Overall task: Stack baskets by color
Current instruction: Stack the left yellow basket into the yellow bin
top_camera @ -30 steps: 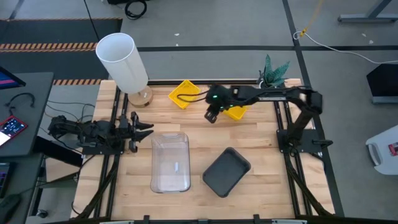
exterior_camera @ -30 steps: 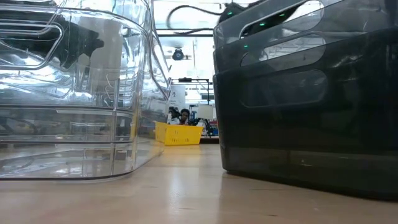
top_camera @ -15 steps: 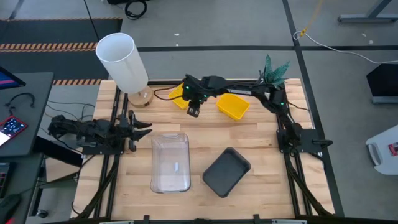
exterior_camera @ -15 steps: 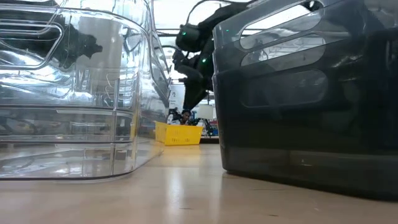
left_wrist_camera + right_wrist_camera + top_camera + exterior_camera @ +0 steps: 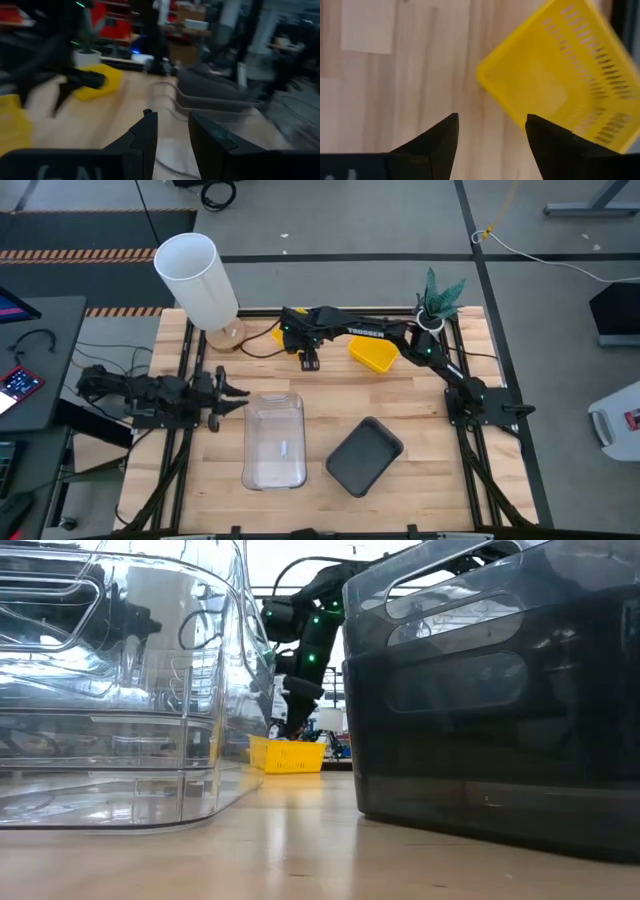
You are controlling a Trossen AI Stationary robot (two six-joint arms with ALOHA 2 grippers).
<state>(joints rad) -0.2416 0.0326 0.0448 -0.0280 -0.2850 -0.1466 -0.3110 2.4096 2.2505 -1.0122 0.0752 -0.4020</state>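
My right gripper [image 5: 308,362] hangs open over the wood at the far side, pointing steeply down beside a corner of a yellow basket [image 5: 555,75]. In the high view my arm covers most of that basket [image 5: 283,334]. Another yellow basket [image 5: 375,352] rests flat further right. A clear basket [image 5: 274,440] and a dark grey basket [image 5: 364,455] rest on their bases near the front. My left gripper [image 5: 226,392] waits open at the left edge and holds nothing [image 5: 172,135].
A tall white cylinder [image 5: 195,278] stands at the far left corner and a small potted plant [image 5: 440,295] at the far right. Bare wood lies between the yellow baskets and the two front baskets.
My right gripper has swept along the far side toward the table's left, from over the right yellow basket to beside the left one. The arm has stretched out and the gripper has sunk a little. The baskets have stayed where they were.
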